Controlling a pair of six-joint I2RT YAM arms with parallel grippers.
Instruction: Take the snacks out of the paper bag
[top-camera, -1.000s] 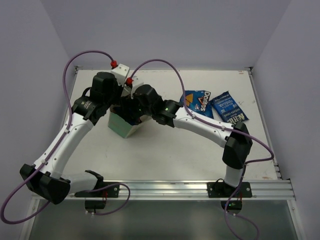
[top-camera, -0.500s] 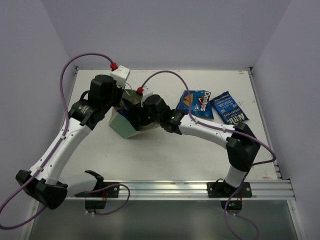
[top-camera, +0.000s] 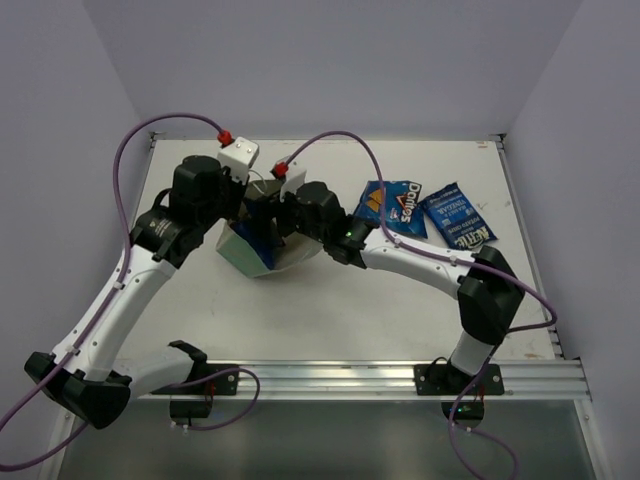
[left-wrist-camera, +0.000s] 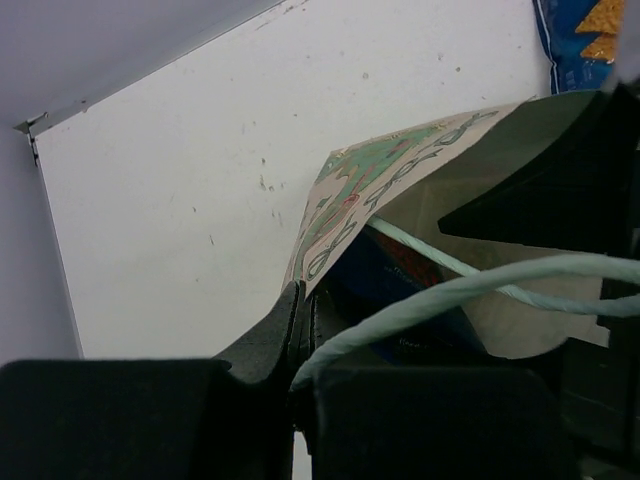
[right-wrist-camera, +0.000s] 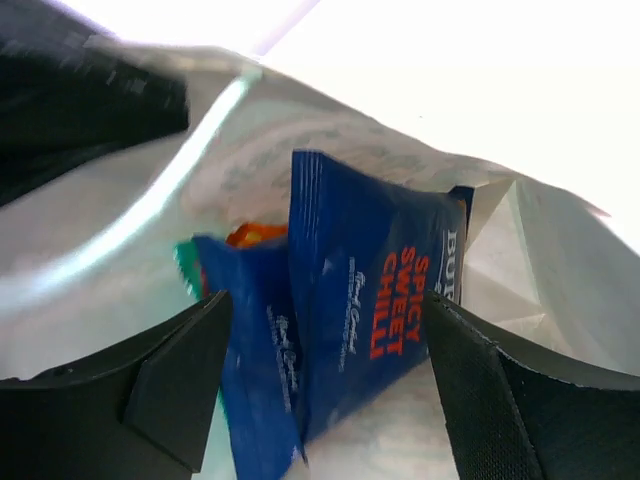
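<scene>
Okay, paper bag (top-camera: 248, 252) sits left of centre on tabletop (top-camera: 330, 300), mouth open. Inside are a blue packet (right-wrist-camera: 370, 310) reading "SPICY SWEET CHILI", a second blue packet (right-wrist-camera: 255, 370), and an orange packet (right-wrist-camera: 250, 235) and teal packet (right-wrist-camera: 185, 262) peeking out behind. Bag rim is clamped by the left gripper (left-wrist-camera: 300, 312). In the mouth the right gripper (right-wrist-camera: 322, 310) is spread wide, straddling the blue packet. Doritos bag (top-camera: 395, 205) and blue chip bag (top-camera: 458, 215) lie flat at the paper bag's 3 o'clock.

Scuffed white table (top-camera: 330, 305) — pale lavender walls (top-camera: 330, 60)
</scene>
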